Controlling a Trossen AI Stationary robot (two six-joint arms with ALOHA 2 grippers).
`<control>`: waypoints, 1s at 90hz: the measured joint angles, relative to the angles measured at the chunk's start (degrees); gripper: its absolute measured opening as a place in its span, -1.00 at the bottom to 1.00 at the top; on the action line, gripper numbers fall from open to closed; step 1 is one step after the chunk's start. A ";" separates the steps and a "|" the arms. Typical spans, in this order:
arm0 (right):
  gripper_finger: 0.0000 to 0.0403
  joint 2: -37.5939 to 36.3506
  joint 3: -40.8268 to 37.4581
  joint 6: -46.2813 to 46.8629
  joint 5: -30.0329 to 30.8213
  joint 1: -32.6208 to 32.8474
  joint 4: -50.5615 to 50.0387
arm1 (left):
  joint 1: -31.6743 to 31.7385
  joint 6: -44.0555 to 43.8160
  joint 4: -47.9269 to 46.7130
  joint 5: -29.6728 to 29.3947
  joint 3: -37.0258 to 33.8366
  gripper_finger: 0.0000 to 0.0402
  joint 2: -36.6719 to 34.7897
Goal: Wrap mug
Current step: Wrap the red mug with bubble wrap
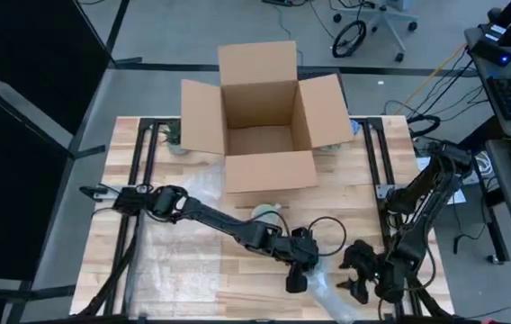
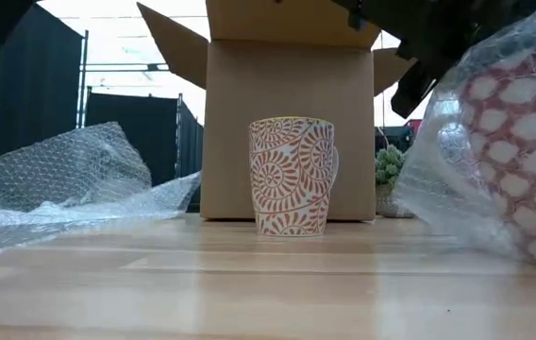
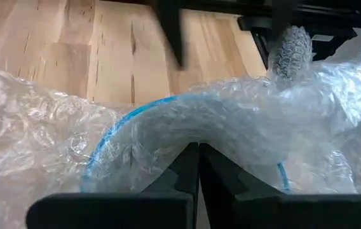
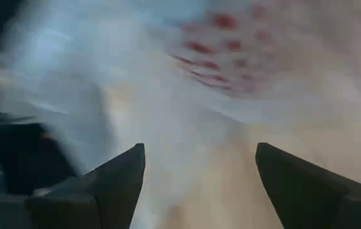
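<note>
High view: the left claw [image 1: 296, 274] is seen at the lower centre of the frame, reaching into a wrapped bundle [image 1: 327, 292], with the right claw [image 1: 356, 274] just beside it. The mug [image 1: 269, 214] is found above them, bare, close to the front of the cardboard box [image 1: 260, 67].

Low view: the mug [image 2: 292, 177] is shown upright at the centre on the counter [image 2: 249, 293], unwrapped. The bundle [image 2: 504, 142], red-and-white through the plastic, is held up at the right edge. A loose bubble-wrap sheet [image 2: 60, 179] is heaped at the left.

Left wrist view: the left claw [image 3: 198, 149] is pressed narrow on the film of the bundle [image 3: 231, 121], and a blue rim is made out beneath. Only plastic appears to be pinched, so the film could slide and the bundle could be dropped.

Right wrist view: the right claw [image 4: 199, 152] is spread wide, holding nothing, the bundle [image 4: 231, 38] blurred ahead. If it is closed on loose film alone, the wrap could be pulled open. A swing of either arm towards the box could also tip the mug.
</note>
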 joint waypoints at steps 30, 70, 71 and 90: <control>0.34 11.35 0.01 2.74 -5.73 -3.43 3.63 | 0.00 0.00 1.10 0.00 -0.04 -1.00 0.00; -0.94 9.95 0.01 5.94 -17.98 -0.86 -9.74 | 0.07 0.31 1.48 -0.02 -0.04 -1.00 0.00; -0.95 9.81 0.01 6.40 -18.16 -0.69 -10.27 | 0.07 0.48 1.48 -0.02 -0.04 -1.00 0.00; -0.98 6.10 1.69 16.75 -21.24 3.04 -24.72 | 0.07 1.16 1.31 -0.02 -0.04 -1.00 0.00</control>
